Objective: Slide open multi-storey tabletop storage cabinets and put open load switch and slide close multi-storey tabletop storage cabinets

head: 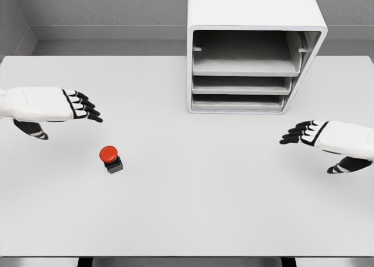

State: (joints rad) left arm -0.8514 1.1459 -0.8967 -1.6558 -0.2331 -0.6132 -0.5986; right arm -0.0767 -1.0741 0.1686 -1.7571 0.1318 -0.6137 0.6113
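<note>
A white multi-storey storage cabinet (251, 51) stands at the back of the table, right of centre, with three drawers stacked in its front. The load switch (110, 158), a red round button on a small black base, sits on the table at the front left. My left hand (82, 106) hovers above and left of the switch, fingers spread and holding nothing. My right hand (301, 132) hovers at the right, below the cabinet's lower right corner, also open with nothing in it.
The white table (204, 208) spreads wide around the switch and in front of the cabinet. A grey wall runs behind the table's far edge.
</note>
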